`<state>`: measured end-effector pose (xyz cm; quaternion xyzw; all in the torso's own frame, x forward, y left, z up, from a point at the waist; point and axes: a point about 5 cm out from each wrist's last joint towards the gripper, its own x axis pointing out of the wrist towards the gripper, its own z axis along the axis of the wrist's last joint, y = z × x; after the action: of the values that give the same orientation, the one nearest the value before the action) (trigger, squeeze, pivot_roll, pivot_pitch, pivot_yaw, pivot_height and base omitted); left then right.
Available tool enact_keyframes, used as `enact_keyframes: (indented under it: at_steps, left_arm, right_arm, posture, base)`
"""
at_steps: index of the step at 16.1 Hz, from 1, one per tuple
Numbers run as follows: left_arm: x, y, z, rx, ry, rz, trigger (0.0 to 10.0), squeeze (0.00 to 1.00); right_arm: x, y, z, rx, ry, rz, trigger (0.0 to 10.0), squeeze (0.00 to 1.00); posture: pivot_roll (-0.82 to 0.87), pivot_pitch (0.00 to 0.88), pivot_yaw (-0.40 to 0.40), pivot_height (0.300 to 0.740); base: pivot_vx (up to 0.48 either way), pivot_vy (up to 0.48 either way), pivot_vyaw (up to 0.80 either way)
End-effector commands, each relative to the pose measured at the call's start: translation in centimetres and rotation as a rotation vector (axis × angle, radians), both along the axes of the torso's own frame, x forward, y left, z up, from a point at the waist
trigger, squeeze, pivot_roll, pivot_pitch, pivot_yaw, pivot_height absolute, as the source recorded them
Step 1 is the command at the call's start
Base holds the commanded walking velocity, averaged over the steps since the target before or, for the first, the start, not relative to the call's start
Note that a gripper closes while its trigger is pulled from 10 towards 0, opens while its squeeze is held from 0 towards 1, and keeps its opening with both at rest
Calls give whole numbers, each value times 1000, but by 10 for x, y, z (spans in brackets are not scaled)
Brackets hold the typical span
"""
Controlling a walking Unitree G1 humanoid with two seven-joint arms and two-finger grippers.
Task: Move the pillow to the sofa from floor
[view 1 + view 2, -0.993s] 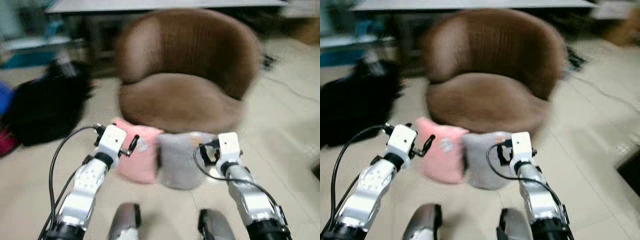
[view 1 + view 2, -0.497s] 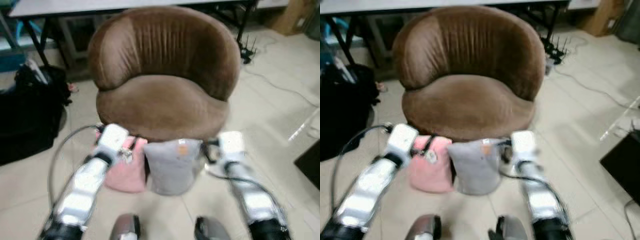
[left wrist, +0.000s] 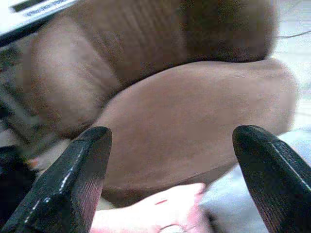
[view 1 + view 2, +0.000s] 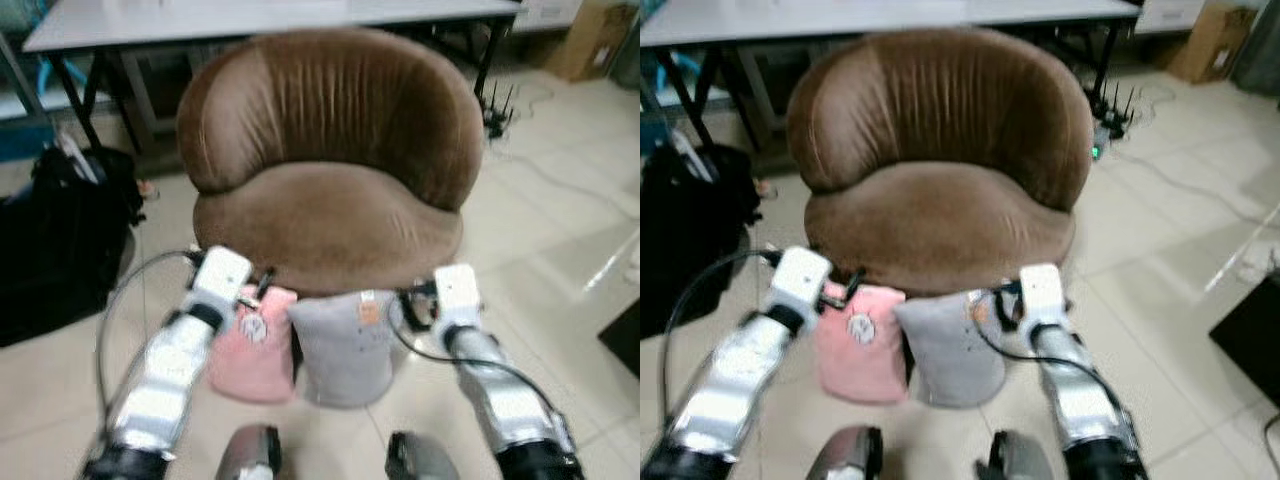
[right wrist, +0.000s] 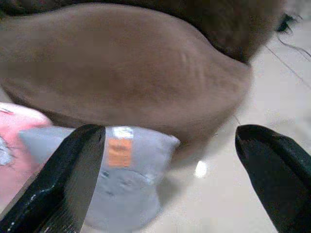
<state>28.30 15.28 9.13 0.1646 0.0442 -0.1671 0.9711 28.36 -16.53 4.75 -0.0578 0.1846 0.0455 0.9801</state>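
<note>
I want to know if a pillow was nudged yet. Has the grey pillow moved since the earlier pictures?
No. The grey pillow stands on the floor against the front of the brown sofa, beside the pink pillow, as before; only the camera shifted.

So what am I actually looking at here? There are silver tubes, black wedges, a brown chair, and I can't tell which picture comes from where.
This is a walking humanoid robot. The two wide pictures come from a pair of cameras in its head, looking down. The silver tubes are its arms: the left gripper and the right gripper are raised in front of it.

The other two pictures come from cameras on its wrists. The black wedges are each gripper's own fingers, spread wide apart with nothing between them.

Ahead stands a round brown sofa chair. On the tiled floor, propped in front of the chair's base, are a pink pillow and a grey pillow, side by side. A black bag lies off to the robot's left, and a table stands behind the chair.

Nothing is held yet.
</note>
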Motion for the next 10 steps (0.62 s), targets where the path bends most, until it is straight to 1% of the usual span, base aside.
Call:
enact_keyframes:
  at_steps: [1, 2, 3, 7, 10]
  left_arm:
    - [1, 2, 2, 11, -7, -4, 10000, 0]
    - [1, 2, 2, 10, -7, -5, 10000, 0]
    - [0, 2, 2, 10, -7, -5, 10000, 0]
    - [0, 2, 2, 8, -4, -6, 10000, 0]
    - [-1, 2, 1, 7, -2, -8, 10000, 0]
  right_arm:
    - [2, -1, 3, 9, -7, -13, 10000, 0]
    - [1, -1, 3, 11, -4, -15, 10000, 0]
    - [1, -1, 3, 11, -4, -15, 10000, 0]
    - [1, -1, 2, 8, 0, -12, 10000, 0]
    - [2, 0, 2, 1, -3, -3, 10000, 0]
  posture:
    - [46, 0, 10, 630]
    - [46, 0, 10, 630]
    - [46, 0, 10, 630]
    - [43, 0, 10, 630]
    - [45, 0, 7, 630]
  base:
    - [311, 0, 0]
    - [311, 0, 0]
    - [311, 0, -519]
    - [310, 0, -748]
    - [311, 0, 0]
